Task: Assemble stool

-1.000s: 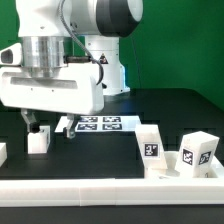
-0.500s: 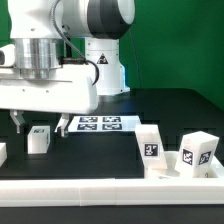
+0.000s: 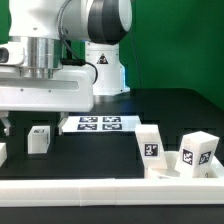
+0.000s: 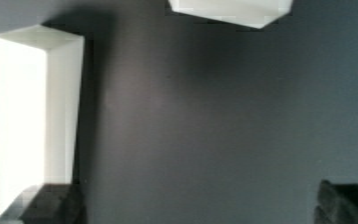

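Stool leg block (image 3: 40,140) is lying on its side on the black table (image 3: 175,108), near the gripper (image 4: 199,203), which is spread and empty. It is judged light, rigid and slippery, best pinched across its flat sides.

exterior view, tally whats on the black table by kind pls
leg blocks: 3
marker board: 1
white front rail: 1
cut-off white piece at the exterior view's left edge, kind unclear: 1
total: 6
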Available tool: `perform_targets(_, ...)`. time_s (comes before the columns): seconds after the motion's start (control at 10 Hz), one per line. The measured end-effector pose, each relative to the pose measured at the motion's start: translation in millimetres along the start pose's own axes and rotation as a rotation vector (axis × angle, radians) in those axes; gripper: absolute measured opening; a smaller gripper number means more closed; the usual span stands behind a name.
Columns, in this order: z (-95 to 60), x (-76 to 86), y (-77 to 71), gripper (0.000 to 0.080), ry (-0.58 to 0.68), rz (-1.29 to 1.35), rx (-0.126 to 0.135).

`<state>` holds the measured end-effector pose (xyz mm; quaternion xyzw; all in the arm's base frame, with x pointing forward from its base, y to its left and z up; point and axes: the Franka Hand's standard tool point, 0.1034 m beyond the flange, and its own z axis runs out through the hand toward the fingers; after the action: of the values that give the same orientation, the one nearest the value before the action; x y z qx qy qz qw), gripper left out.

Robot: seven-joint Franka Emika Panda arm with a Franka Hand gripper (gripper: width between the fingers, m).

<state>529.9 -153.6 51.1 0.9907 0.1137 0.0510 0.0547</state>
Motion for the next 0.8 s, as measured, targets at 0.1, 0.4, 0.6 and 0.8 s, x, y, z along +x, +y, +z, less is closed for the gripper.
perform_targets(0.1, 0.0, 0.0, 0.2, 0.0648, -0.001, -0.038, -0.001)
perform_targets(0.4, 3.1, -6.8, -3.2, 0.0648, -0.014, 0.014, 0.008)
perform_targets(0.6, 9.5, -22.0, -7.8, 0.0648, -0.044, 0.037, 0.023)
perform_targets(0.8, 9.1, -19.9, -9.2, 0.0648, -0.049, 0.040, 0.030)
